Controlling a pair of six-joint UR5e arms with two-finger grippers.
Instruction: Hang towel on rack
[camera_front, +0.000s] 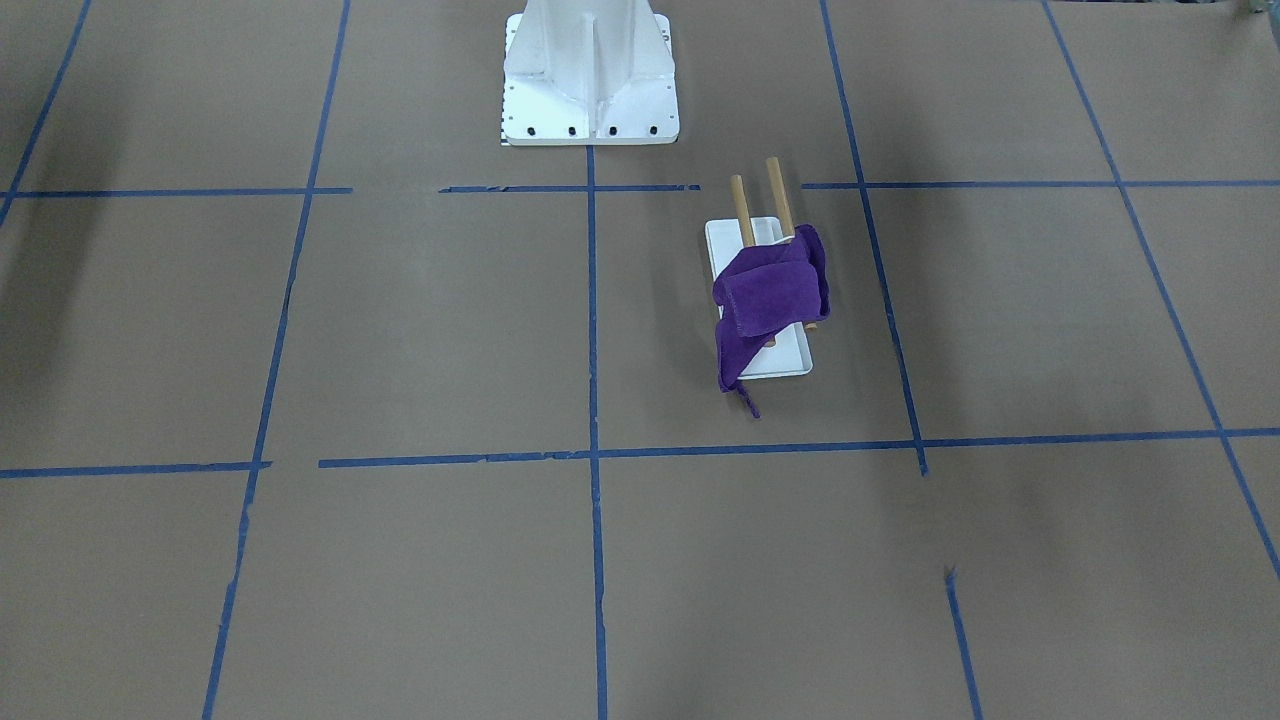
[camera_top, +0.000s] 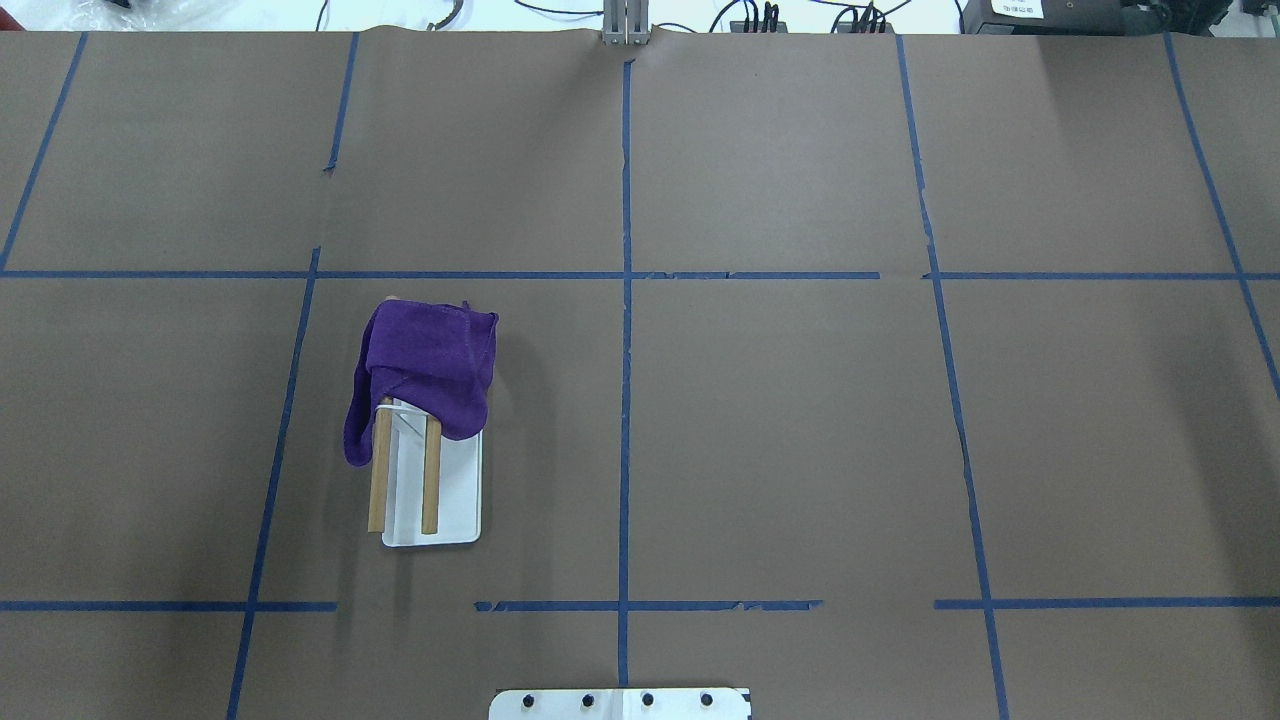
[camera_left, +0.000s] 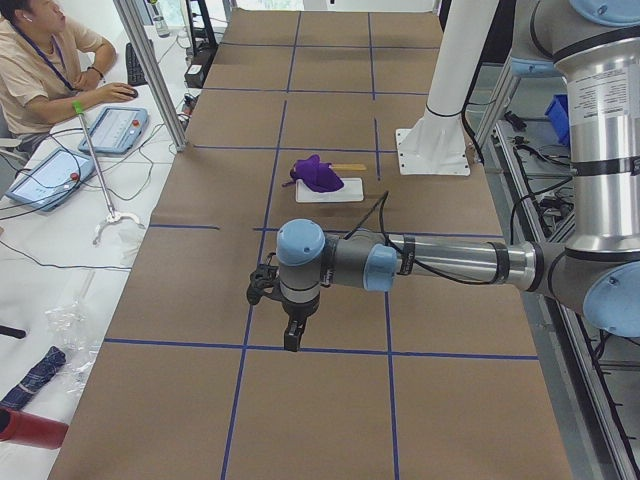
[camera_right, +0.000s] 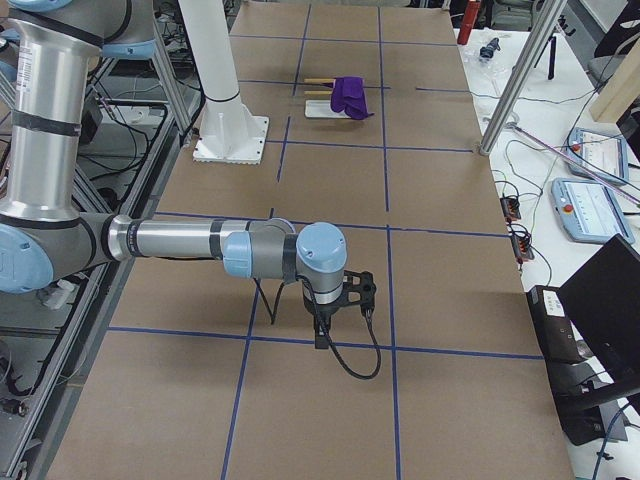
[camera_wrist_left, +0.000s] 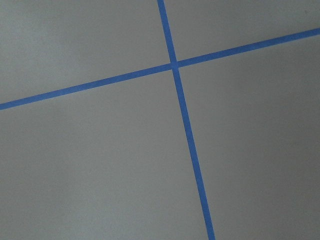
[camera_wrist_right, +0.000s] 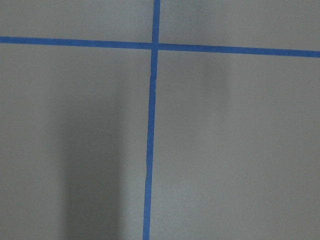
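A purple towel lies draped over the far ends of the rack's two wooden dowels. One corner hangs off the side of the white tray base. From overhead, the towel covers the far half of the rack. Both grippers are far from it. The left gripper shows only in the exterior left view, pointing down above the table. The right gripper shows only in the exterior right view, also pointing down. I cannot tell whether either is open or shut. Both wrist views show only bare table and tape.
The white metal pedestal stands at the robot's side of the table. Blue tape lines divide the brown surface. An operator sits beyond the far side, with tablets and a metal post.
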